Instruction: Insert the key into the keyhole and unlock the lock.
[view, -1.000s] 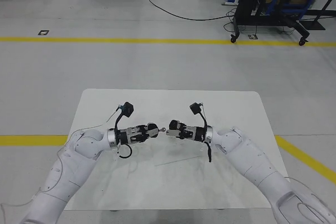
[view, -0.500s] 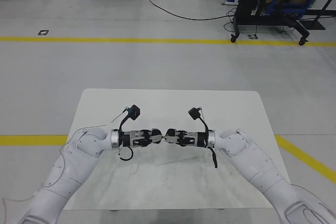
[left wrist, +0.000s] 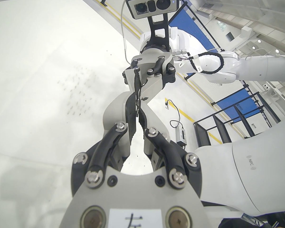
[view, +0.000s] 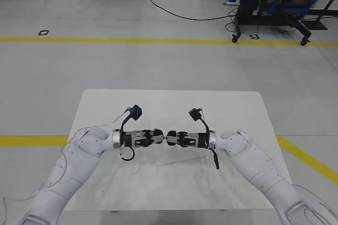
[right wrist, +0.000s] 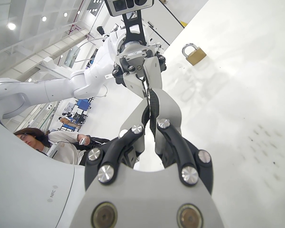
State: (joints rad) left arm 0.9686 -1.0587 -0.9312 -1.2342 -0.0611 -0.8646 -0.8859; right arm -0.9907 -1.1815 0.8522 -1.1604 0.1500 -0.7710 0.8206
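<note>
Above the middle of the white table (view: 225, 107) my two grippers meet tip to tip. My left gripper (view: 160, 136) (left wrist: 138, 106) comes in from the left and is shut. My right gripper (view: 170, 136) (right wrist: 150, 100) comes in from the right, also shut, and its fingertips overlap the left ones. The key (left wrist: 142, 99) is a small dark sliver where the tips meet, and both grippers appear to pinch it; most of it is hidden. A brass padlock (right wrist: 196, 54) with a silver shackle lies flat on the table beyond the left gripper.
Bare tabletop surrounds the arms on all sides, with faint scuff marks (left wrist: 78, 96) on it. A black cart (view: 270, 17) stands far off on the floor behind the table.
A second ago the grippers were a small gap apart with the key end between them. They have come together, the right one has shut, and both wrists have turned. Almost nothing has moved in the last half second.
</note>
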